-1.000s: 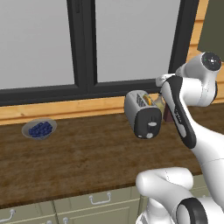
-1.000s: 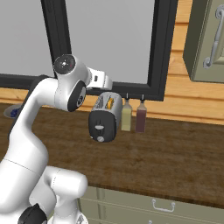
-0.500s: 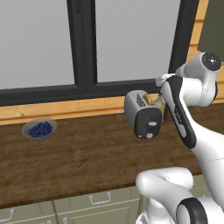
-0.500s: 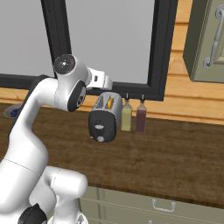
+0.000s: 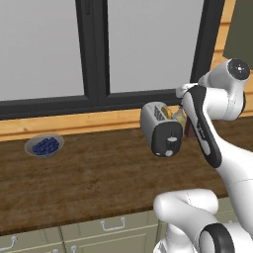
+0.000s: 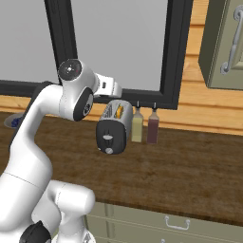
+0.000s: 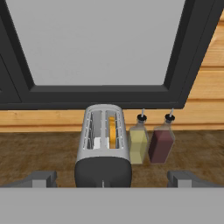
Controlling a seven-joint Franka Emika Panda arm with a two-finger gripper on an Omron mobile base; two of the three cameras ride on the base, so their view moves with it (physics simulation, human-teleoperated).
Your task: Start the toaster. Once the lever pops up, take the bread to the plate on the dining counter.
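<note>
Toaster loaded, my pincer hanging open just short of it.

I see the toaster on the wooden worktop below the window, black end panel facing me, with the bread standing down in its right-hand slot. My pincer has its two tips spread wide, one either side of the toaster, touching nothing. Just right of the toaster stand a yellow bottle and a dark red bottle. Far left sits a bowl of blueberries.
</note>
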